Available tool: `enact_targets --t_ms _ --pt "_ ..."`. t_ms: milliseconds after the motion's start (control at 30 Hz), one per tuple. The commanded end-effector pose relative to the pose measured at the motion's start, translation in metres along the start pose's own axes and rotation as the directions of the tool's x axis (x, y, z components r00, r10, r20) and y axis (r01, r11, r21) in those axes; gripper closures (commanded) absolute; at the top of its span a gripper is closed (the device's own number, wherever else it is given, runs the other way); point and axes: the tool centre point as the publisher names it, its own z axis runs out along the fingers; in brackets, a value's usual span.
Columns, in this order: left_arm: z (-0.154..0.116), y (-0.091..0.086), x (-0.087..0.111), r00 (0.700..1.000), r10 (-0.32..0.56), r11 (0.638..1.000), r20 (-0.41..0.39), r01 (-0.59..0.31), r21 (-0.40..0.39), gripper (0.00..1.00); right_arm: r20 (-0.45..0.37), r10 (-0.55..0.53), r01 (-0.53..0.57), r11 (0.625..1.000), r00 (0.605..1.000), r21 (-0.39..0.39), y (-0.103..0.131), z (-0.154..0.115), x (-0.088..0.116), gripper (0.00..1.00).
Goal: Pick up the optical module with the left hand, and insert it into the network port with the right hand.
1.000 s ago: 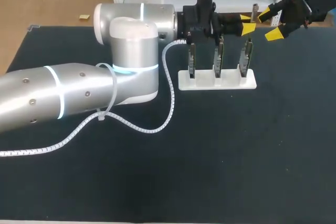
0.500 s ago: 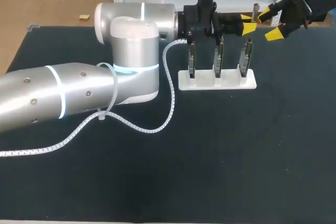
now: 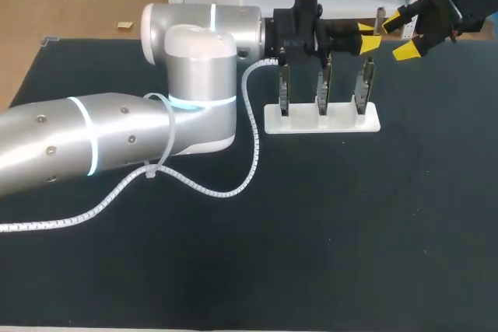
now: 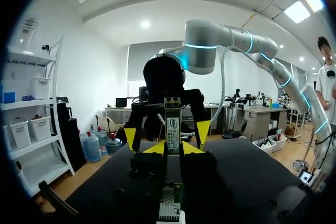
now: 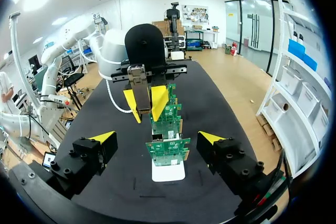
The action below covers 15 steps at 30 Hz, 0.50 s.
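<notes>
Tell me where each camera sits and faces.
Head view: above, behind, looking down on the table; shows left arm, left gripper and right gripper near the white stand of circuit boards.
Left wrist view: on the left wrist, looks past its gripper, shut on the optical module, toward the open right gripper.
Right wrist view: on the right wrist, looks past its open gripper, over the circuit boards, toward the left gripper.
Both wrist views show the optical module.
</notes>
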Motion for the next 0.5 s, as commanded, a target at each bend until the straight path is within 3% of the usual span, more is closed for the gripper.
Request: enact_targets --t_ms 33,500 --pt "-0.0001 0.0031 -0.0006 1.0 0.0 1.0 -0.006 0.0 0.004 1.0 0.0 -0.001 0.001 1.0 1.0 0.004 0.0016 0.0002 0.0 0.0" --pt "0.0027 0.0042 0.0015 1.0 -0.003 1.0 -0.022 0.004 0.021 1.0 0.0 -0.001 0.001 1.0 1.0 0.004 0.0016 0.0002 0.0 0.0"
